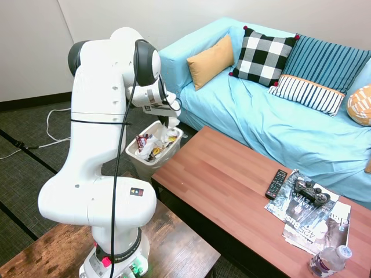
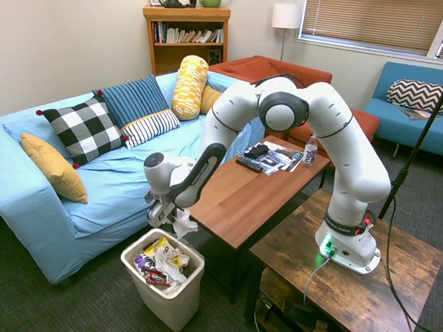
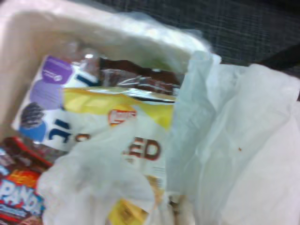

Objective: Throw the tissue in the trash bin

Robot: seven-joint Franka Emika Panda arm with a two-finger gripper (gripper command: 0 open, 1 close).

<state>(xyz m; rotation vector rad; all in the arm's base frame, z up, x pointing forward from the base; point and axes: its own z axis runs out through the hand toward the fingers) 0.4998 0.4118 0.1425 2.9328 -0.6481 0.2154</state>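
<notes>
The arm reaches down over the trash bin (image 2: 165, 283), its gripper (image 2: 173, 220) closed on the tissue (image 2: 184, 224) hanging just above the rim.

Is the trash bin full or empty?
Nearly full. The trash bin holds colourful wrappers and crumpled paper up to its rim.

The first exterior view looks down from behind the arm's base, facing the blue sofa (image 1: 261, 110), with the trash bin (image 1: 152, 152) mid-distance before it. The second exterior view looks from the opposite side, high and farther back, facing the bookshelf (image 2: 185, 38) beyond the sofa (image 2: 83, 187). Both share the bin (image 2: 166, 280), the sofa and the coffee table (image 1: 232, 185). The wrist view hangs close above the bin (image 3: 28, 42), looking down at its wrappers (image 3: 117, 112).
</notes>
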